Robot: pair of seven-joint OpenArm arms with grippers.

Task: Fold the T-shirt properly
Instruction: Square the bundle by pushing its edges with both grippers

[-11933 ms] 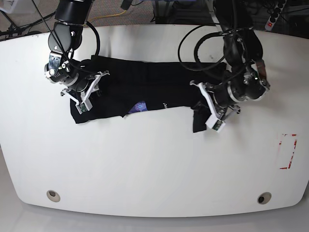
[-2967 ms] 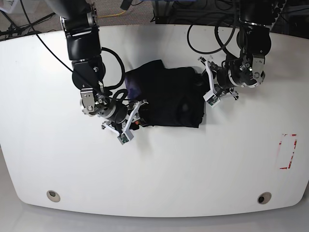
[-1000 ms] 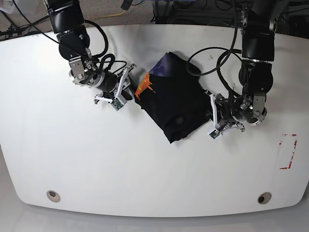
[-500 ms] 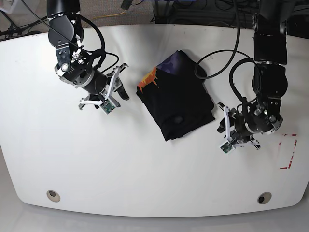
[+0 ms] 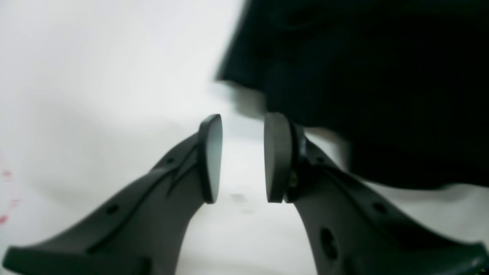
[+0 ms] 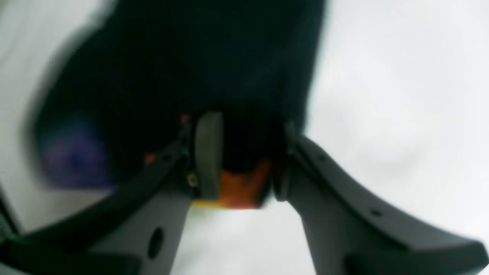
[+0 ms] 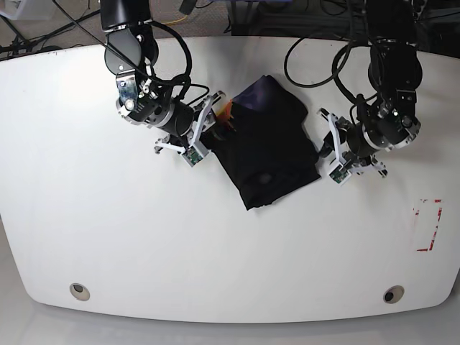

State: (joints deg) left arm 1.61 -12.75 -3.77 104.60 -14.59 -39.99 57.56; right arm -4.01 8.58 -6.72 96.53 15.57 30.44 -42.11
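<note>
**Black Shirt Sat Folded in the Middle**

The T-shirt (image 7: 273, 147) lay in a small folded bundle on the white table (image 7: 215, 251), near the middle, a bit toward 12 o'clock. It sat tilted. An orange bit (image 7: 227, 109) poked out at its 10 o'clock corner.

The right gripper (image 6: 240, 160) was at that corner. Its claw was partly open, with the black cloth and orange bit between its pads; whether it squeezed them, I cannot tell.

The left gripper (image 5: 238, 158) waited at 3 o'clock, just beside the shirt. Its claw was a little open and held nothing.
</note>
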